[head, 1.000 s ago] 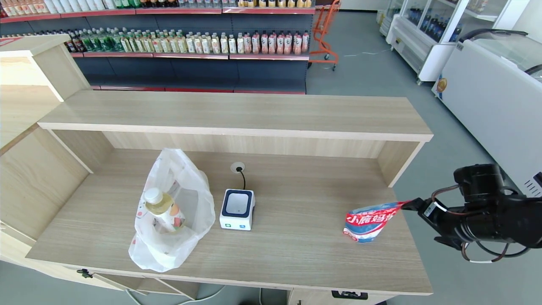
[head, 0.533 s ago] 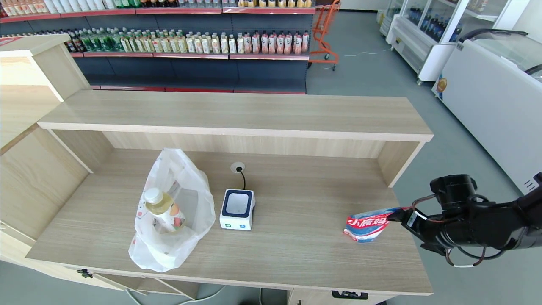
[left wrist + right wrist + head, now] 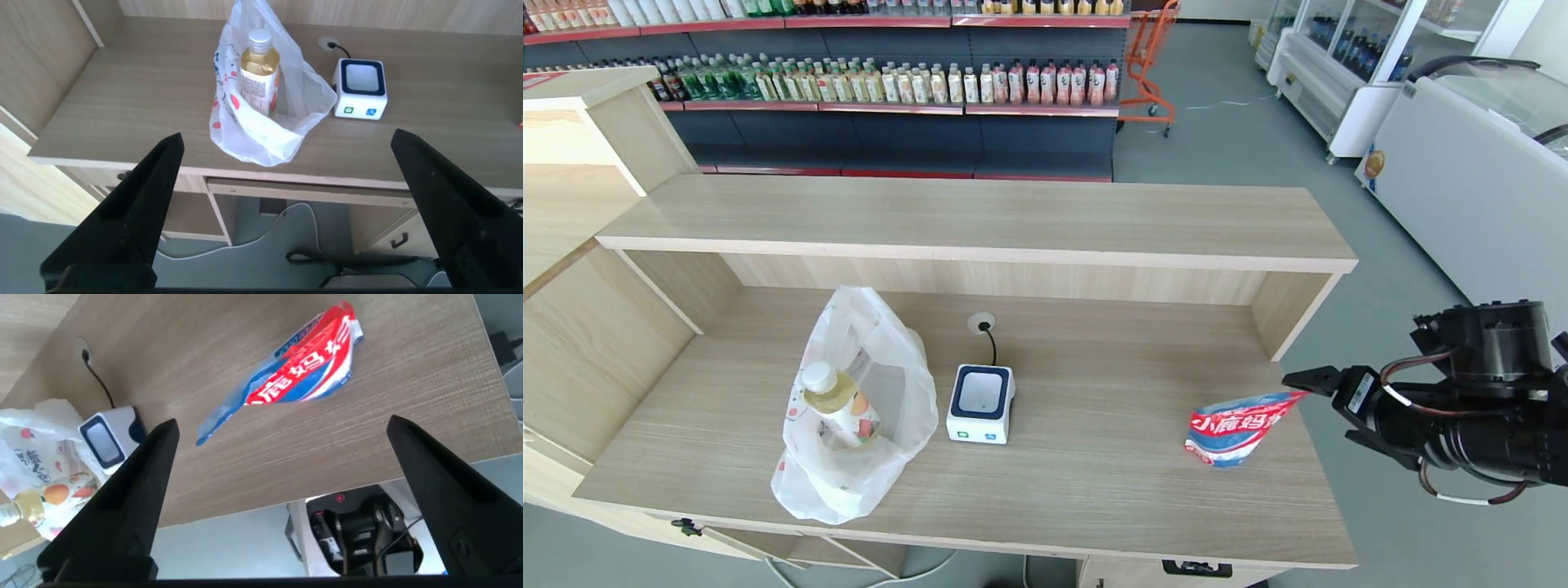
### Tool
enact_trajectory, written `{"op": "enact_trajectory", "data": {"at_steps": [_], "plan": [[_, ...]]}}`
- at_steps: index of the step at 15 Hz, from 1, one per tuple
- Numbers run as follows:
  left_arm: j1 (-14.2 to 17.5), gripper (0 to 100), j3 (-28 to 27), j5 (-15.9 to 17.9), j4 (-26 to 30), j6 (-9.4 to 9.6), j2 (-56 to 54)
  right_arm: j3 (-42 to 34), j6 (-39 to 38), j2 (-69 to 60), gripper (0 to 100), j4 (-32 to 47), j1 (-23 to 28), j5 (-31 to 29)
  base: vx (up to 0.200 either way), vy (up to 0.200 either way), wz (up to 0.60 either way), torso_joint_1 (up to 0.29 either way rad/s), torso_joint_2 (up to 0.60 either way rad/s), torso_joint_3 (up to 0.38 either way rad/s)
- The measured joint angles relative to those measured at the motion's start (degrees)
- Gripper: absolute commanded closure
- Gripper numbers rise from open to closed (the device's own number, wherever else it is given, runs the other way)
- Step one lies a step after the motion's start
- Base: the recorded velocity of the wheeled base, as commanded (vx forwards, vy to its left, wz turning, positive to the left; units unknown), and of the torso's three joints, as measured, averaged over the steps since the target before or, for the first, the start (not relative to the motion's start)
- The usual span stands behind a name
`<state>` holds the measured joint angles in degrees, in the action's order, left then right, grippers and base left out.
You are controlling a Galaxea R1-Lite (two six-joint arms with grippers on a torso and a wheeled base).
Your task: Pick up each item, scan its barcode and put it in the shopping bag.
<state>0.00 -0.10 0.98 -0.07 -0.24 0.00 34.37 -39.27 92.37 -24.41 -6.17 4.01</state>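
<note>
Pouch point(image 3: 1235, 429) lies on counter point(image 3: 1094, 465) just before the spread right gripper point(image 3: 1325, 406).

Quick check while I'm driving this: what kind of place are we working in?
Most likely a small grocery shop's checkout: a wooden counter with a barcode scanner and a shopping bag on it, shelves of bottled drinks behind, chest freezers on the right.

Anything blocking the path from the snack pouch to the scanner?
Nothing visible. Bare counter lies between the snack pouch and the scanner. The shopping bag stands on the scanner's far side, to the robot's left.
</note>
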Motion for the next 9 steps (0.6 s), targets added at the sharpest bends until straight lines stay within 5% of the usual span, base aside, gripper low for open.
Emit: {"op": "enact_trajectory", "data": {"at_steps": [9], "plan": [[0.0, 0, 0.0, 0.0, 0.0, 0.0, 0.0, 6.1, 0.62, 21.82, 0, -13.82, -1.68, -1.17, 0.0, 0.0, 0.0, 0.0, 0.0, 0.0]]}}
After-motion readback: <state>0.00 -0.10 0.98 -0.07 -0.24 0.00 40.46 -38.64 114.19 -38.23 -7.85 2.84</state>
